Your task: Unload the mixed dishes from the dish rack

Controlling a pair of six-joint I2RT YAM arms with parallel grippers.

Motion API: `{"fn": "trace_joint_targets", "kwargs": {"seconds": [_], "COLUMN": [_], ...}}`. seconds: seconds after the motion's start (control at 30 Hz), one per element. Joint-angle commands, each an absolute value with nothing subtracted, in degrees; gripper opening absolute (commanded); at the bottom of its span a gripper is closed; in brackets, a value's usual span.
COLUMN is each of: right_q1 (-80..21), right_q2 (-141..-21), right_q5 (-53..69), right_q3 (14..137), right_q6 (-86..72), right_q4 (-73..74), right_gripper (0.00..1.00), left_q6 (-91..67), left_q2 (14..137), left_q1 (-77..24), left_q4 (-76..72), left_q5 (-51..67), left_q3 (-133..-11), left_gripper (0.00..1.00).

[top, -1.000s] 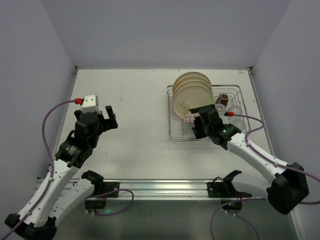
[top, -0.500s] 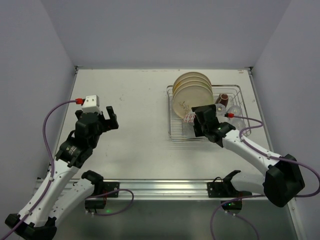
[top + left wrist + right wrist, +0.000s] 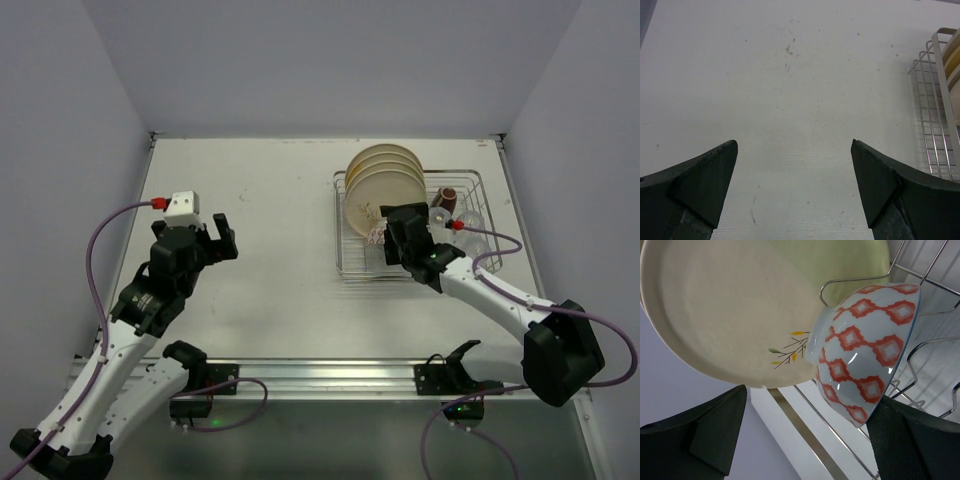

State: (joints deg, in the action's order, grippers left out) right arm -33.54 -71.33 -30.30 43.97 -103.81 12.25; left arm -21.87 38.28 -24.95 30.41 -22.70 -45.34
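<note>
Black and spread wide, my right claw is gripping nothing. Its two fingers are flanking a small bowl that is sitting just ahead of them. The bowl, pale with orange-red diamonds and a thin blue rim, is standing on edge, its foot turned toward a cream plate that is showing a small sprig mark. The bowl's lower rim is lying close to my right-hand finger; I cannot tell whether they are touching.

Both dishes are standing among the wires of the dish rack, a silver basket sitting on the right half of the surface. Seen from above, the cream plates are standing on edge in a row at the rack's left end. A dark brown mug and clear glass tumblers are lying in its right part, just past my wrist.

My left claw is hovering well apart on the left, its fingers equally wide and holding nothing. White, lightly scuffed surface is lying under it, and the rack's corner is showing at the right edge of its view.
</note>
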Motion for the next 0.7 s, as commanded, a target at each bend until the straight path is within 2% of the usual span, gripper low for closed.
{"fn": "trace_joint_targets", "kwargs": {"seconds": [0.0, 0.43, 0.67], "right_q1": [-33.7, -33.8, -33.7], "right_q2": [-72.4, -72.9, -72.9], "right_q5": [-35.8, -37.9, -38.5], "right_q3": [43.7, 38.1, 34.4], "right_q6": [-102.7, -98.6, -94.7], "right_q4": [7.4, -4.6, -13.1], "right_gripper": [0.95, 0.94, 0.9], "left_q6": [-21.0, -20.5, -20.2], "left_q2": [37.7, 37.8, 38.3], "left_q1": [-25.2, -25.2, -25.2], "left_q4": [27.6, 26.7, 26.5], "left_q5": [-22.0, -19.9, -19.2], "left_q3": [-45.0, -44.6, -44.6], "left_gripper": [1.0, 1.0, 1.0]}}
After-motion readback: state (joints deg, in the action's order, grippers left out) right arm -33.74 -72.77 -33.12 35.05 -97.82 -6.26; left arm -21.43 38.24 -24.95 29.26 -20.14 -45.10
